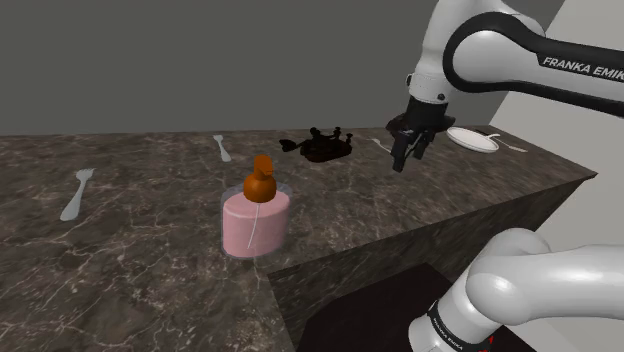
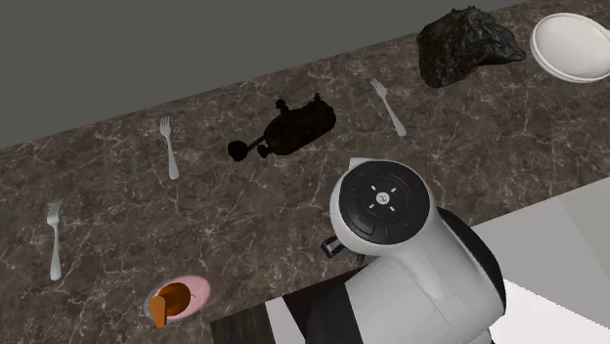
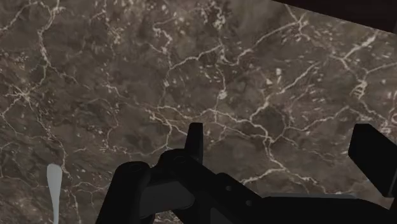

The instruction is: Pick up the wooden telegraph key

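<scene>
Telegraph key [image 1: 325, 147]: dark and low, lying flat toward the far edge of the marbled surface [image 1: 150, 250], with open room around it that seems to suit a reach from above. Hand [image 1: 408, 155]: hovers over the surface near the key, on the shoulder view's right of it, fingers [image 3: 195, 143] spread wide and grasping nothing, apparently ready to straddle the key. Surroundings: a fork [image 2: 388, 106] near the key, a white plate [image 1: 472, 138] farther off, and a pink jar [image 1: 256, 222] well apart at the near edge.
</scene>
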Controlling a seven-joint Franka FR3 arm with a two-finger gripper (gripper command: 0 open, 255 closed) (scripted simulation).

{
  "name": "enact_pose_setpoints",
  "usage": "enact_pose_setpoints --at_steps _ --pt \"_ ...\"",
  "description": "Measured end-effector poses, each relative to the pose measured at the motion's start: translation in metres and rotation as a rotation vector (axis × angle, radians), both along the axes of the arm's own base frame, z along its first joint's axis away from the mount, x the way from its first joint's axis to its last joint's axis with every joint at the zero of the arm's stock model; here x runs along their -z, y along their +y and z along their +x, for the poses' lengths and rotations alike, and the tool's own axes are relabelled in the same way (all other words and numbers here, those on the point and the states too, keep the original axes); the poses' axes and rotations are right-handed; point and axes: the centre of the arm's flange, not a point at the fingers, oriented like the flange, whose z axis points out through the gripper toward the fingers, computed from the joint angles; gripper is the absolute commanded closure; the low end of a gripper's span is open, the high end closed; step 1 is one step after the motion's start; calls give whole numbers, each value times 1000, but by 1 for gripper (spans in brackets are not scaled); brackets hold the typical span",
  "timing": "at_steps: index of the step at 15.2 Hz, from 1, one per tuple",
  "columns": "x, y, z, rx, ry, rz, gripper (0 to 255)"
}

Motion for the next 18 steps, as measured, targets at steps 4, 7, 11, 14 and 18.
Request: enact_pose_setpoints --at_steps 4,7,11,14,18 --pt "1 -2 28 -2 14 6 0" --pt "5 -10 70 -5 36 14 0" --pt "9 -17 125 -9 65 25 0" --pt "15 -22 167 -12 86 34 0" --pt "30 -32 225 -15 115 45 0"
